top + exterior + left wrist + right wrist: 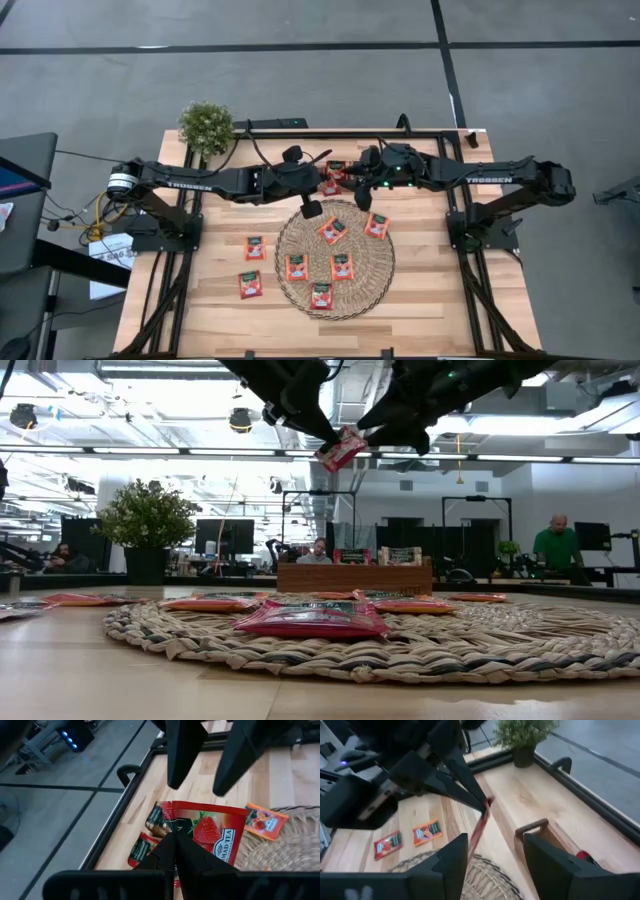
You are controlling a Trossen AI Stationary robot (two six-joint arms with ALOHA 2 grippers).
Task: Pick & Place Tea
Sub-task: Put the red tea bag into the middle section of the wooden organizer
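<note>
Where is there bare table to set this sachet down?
Free: bare table right of the mat, and the front left corner. Crowded: back centre, where the left gripper holds a sachet beside the open right gripper.

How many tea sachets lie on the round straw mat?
5: two sachets nearest the arms, two at the middle of the mat, one at its opposite edge. The arms may hide more.
</note>
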